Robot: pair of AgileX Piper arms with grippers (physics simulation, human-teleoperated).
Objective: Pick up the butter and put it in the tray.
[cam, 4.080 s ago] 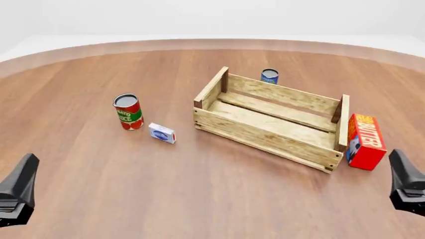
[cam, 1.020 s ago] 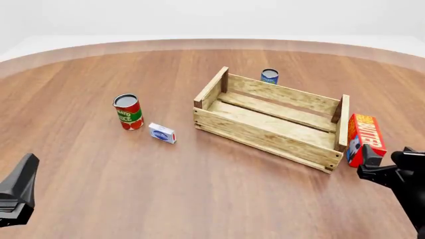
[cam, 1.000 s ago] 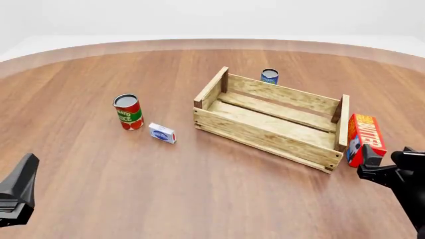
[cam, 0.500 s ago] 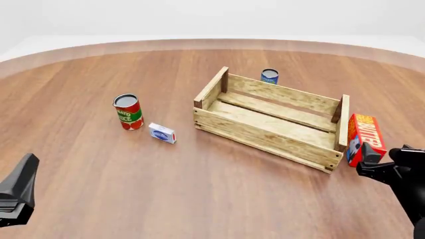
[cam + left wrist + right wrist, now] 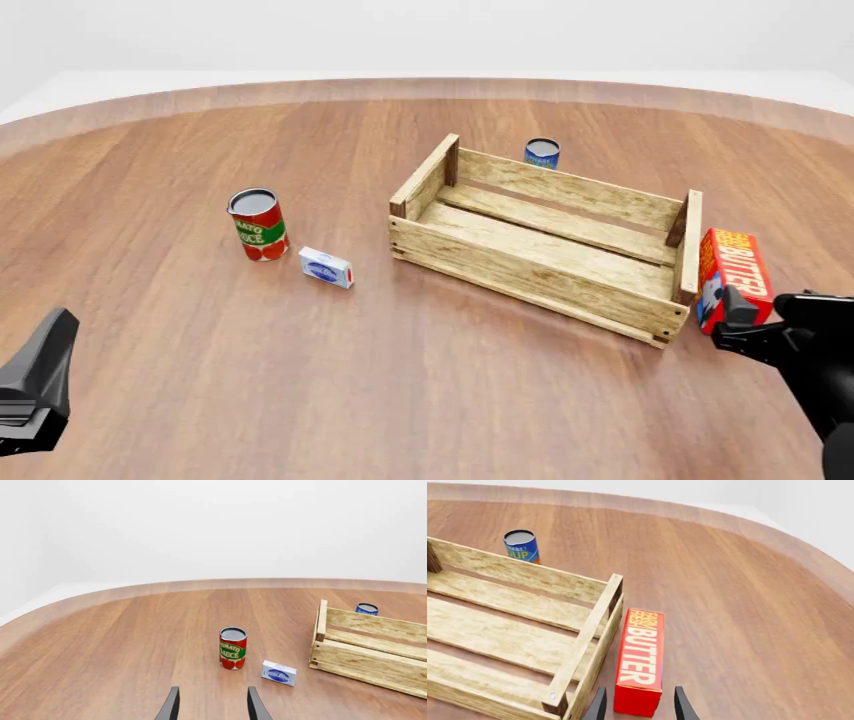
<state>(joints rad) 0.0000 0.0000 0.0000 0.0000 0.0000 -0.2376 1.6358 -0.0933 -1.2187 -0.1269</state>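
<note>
The butter [image 5: 738, 272], a red carton with yellow-orange lettering, lies on the table against the outside of the tray's right end. The tray [image 5: 531, 284] is an open crate of light wooden slats, with nothing in it. My right gripper [image 5: 763, 318] is open just at the butter's near end. In the right wrist view its fingers [image 5: 598, 706] stand either side of the near end of the butter [image 5: 642, 652], beside the tray's end wall [image 5: 589, 637]. My left gripper [image 5: 40, 380] is open and holds nothing at the near left, far from both; its fingers [image 5: 171, 707] show over bare table.
A tomato sauce can [image 5: 258, 225] and a small blue-and-white box [image 5: 326, 268] stand left of the tray. A blue can [image 5: 541, 153] stands behind the tray's far wall. The round table's edge curves well past the butter on the right.
My right gripper has come forward from the near right corner and now reaches the butter's near end. The butter, tray and left arm have not moved.
</note>
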